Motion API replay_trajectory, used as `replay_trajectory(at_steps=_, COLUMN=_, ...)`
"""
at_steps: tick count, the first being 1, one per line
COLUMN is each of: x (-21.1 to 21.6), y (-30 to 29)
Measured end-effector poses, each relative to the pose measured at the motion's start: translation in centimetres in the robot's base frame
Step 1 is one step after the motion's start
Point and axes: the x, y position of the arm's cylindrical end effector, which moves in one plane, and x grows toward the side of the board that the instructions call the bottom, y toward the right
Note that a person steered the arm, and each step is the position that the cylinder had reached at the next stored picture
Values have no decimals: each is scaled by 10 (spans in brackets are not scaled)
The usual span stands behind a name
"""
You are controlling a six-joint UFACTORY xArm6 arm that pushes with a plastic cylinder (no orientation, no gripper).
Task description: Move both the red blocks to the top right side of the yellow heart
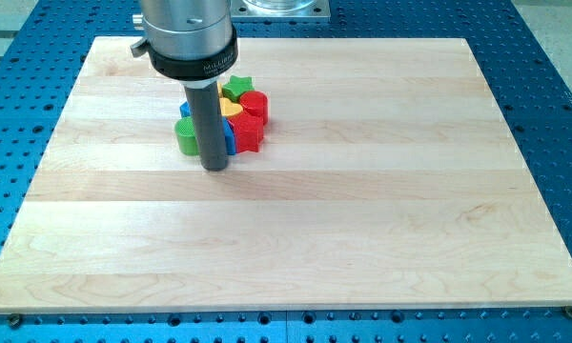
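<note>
A tight cluster of blocks sits at the upper left of the wooden board [362, 191]. A yellow heart [232, 108] lies in its middle. A red round block [255, 105] touches the heart's right side. A red star-shaped block [248, 134] lies just below it, at the heart's lower right. My tip [214, 168] stands at the cluster's lower edge, below the heart and left of the red star block. The rod hides the cluster's middle left.
A green star [236, 88] sits at the cluster's top. A green block [188, 133] is at its left. Blue blocks [229, 139] show partly beside the rod. The arm's metal flange [188, 38] hangs over the board's top edge.
</note>
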Motion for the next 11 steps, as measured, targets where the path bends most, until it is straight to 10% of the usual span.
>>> replay_trajectory(at_steps=9, x=-80, y=61)
replay_trajectory(at_steps=11, x=-111, y=-9)
